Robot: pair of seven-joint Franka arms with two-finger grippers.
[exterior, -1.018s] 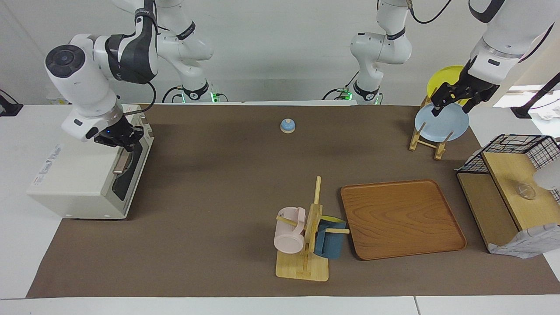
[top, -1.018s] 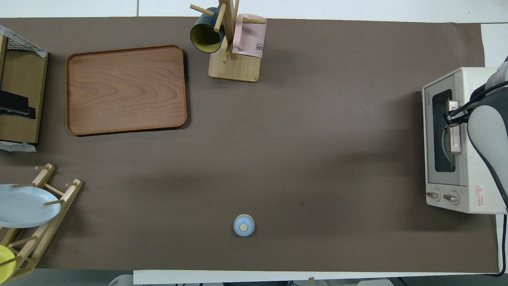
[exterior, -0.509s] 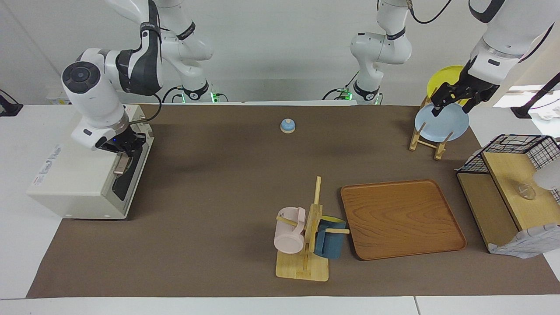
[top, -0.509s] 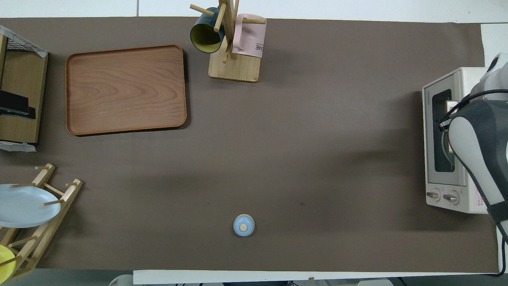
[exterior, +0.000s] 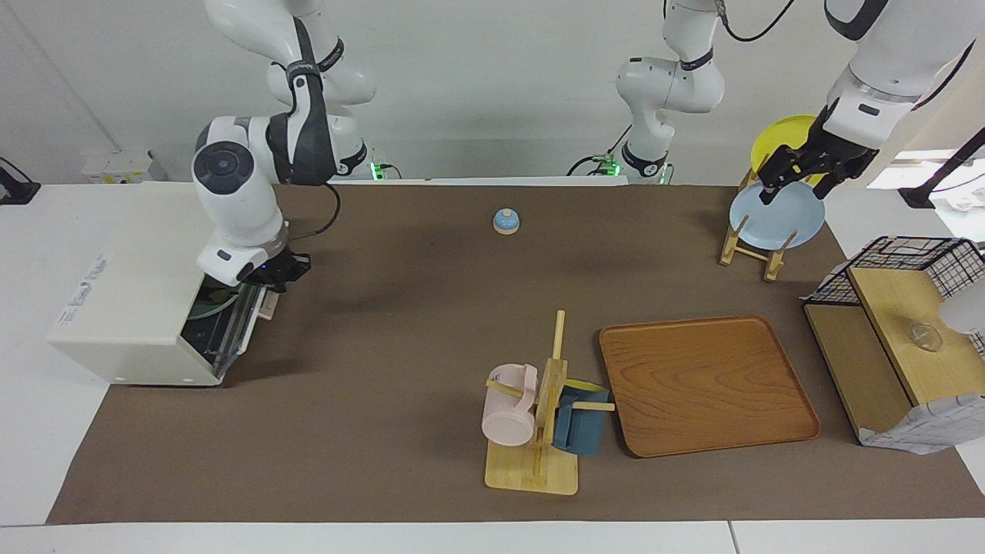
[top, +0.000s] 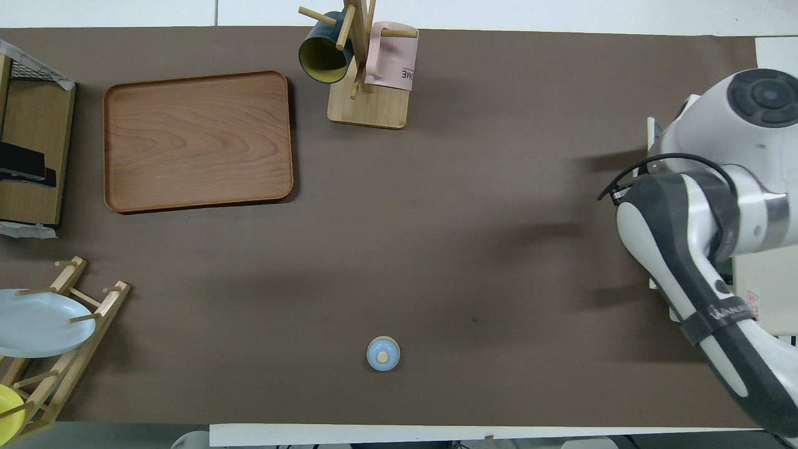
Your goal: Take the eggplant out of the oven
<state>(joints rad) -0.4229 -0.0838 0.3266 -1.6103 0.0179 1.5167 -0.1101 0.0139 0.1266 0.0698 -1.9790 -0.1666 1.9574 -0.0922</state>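
The cream-white oven (exterior: 131,308) stands at the right arm's end of the table. Its glass door (exterior: 235,331) hangs partly open. My right gripper (exterior: 268,286) is shut on the door's handle at the door's top edge. Inside the oven a mint-green plate's rim (exterior: 206,309) shows. The eggplant is hidden. In the overhead view my right arm (top: 698,249) covers most of the oven (top: 764,293). My left gripper (exterior: 796,185) waits, open, over the plate rack (exterior: 750,242).
A blue bell (exterior: 505,221) sits mid-table near the robots. A mug tree (exterior: 539,415) with a pink and a blue mug and a wooden tray (exterior: 704,385) lie farther out. A wooden shelf with a wire basket (exterior: 893,331) stands at the left arm's end.
My right gripper has moved away from the oven's body and down with the handle. The oven door has swung from shut to partly open. The left arm has not moved.
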